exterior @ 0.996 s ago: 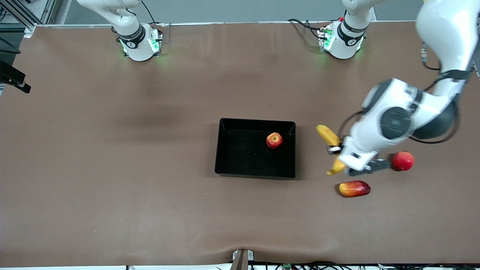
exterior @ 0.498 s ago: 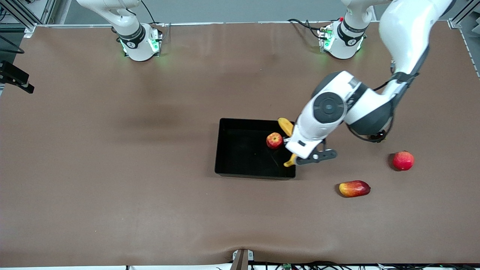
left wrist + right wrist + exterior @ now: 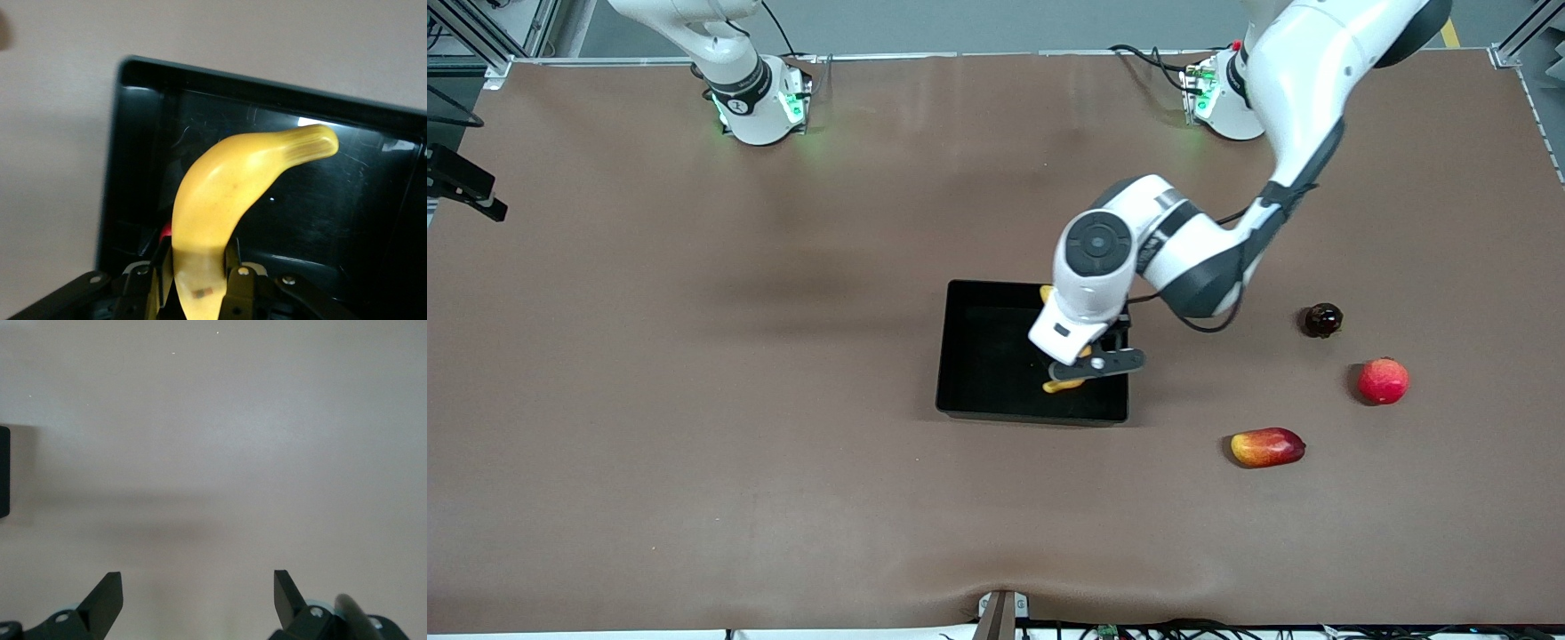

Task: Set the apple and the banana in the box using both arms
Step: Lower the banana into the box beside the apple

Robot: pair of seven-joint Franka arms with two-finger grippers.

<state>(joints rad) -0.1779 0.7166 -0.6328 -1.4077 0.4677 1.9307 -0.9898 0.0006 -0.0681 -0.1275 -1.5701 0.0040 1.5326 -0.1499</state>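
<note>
Brown table with a box and three fruits on it

The table (image 3: 694, 400) has a plain brown cover, a little wrinkled at the edge nearest to the front camera. The black box (image 3: 996, 356) lies flat near the middle of it. Toward the left arm's end, three fruits lie on the cover, well apart from the box: a dark round fruit (image 3: 1322, 320), a red ball fruit (image 3: 1383, 380) nearer to the camera than it, and a red-and-yellow mango (image 3: 1267, 446), which is the nearest to the camera. None of the three touches another. The two arm bases (image 3: 760, 102) stand at the table's edge farthest from the camera.
</note>
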